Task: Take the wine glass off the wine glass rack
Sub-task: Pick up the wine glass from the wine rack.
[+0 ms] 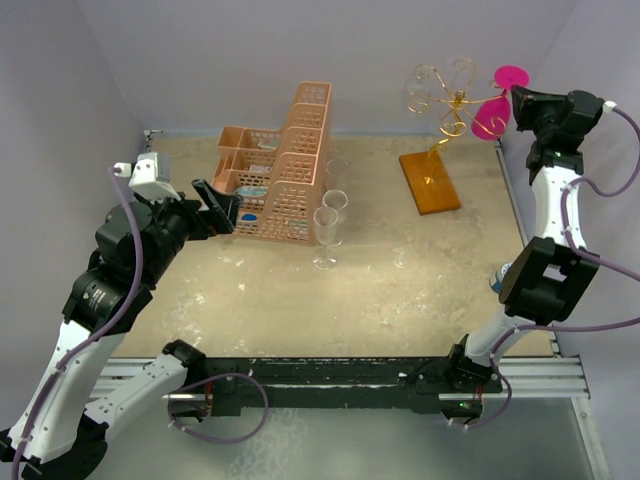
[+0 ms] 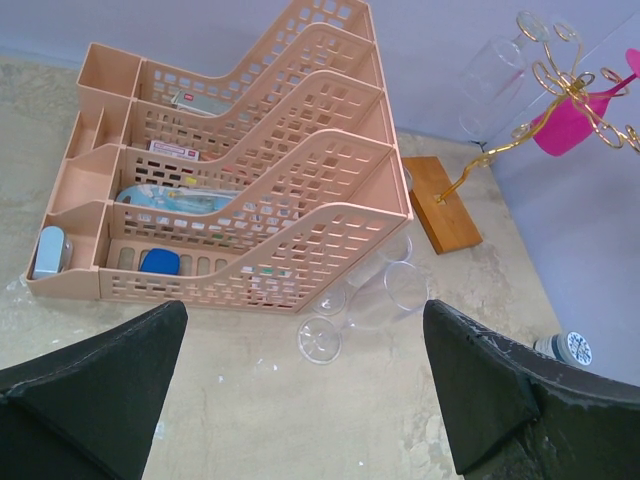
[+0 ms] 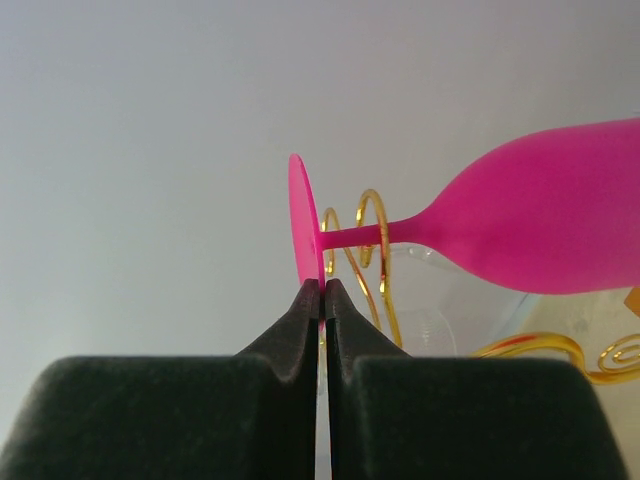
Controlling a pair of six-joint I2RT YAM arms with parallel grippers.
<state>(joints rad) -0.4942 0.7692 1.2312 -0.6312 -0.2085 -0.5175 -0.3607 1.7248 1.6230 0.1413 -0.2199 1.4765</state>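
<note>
Right end effector (image 3: 322,287), opaque magenta wine glass (image 3: 540,225)

From up high on the near side we look down on the whole surface (image 1: 400,290). Left wrist cam looks far across to the wine glass rack (image 2: 445,205); right wrist cam is v. close. All 3 share it.

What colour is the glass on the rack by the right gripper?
The wine glass is solid magenta pink; the right wrist view shows it best.
</note>
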